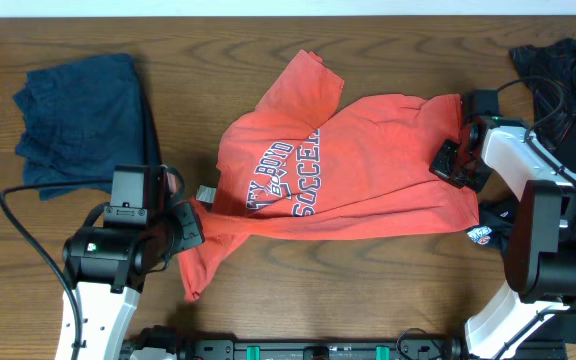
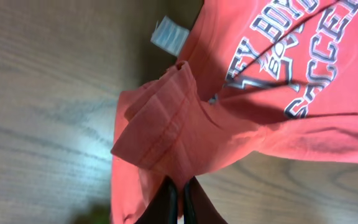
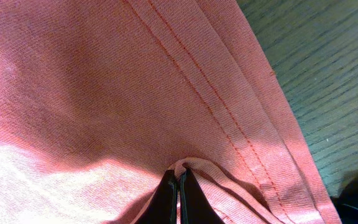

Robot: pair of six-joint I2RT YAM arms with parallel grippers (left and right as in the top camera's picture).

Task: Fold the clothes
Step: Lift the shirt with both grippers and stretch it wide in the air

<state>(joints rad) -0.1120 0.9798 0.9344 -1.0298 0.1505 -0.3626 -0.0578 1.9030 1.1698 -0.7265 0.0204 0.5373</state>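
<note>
A coral-red shirt (image 1: 348, 165) with a white-and-dark printed logo (image 1: 293, 172) lies crumpled across the middle of the table. My left gripper (image 1: 190, 228) is shut on a bunched fold of that shirt (image 2: 166, 134) at its lower left part. My right gripper (image 1: 452, 160) is shut on a pinch of the shirt's cloth (image 3: 185, 165) near its stitched hem (image 3: 229, 118) at the right end. A navy-blue garment (image 1: 78, 118) lies at the far left. A black garment (image 1: 563, 70) lies at the far right corner.
A white size tag (image 2: 169, 34) sticks out of the shirt near the left gripper. The right arm's white and black body (image 1: 543, 245) stands at the table's right side, the left arm's base (image 1: 103, 270) at the front left.
</note>
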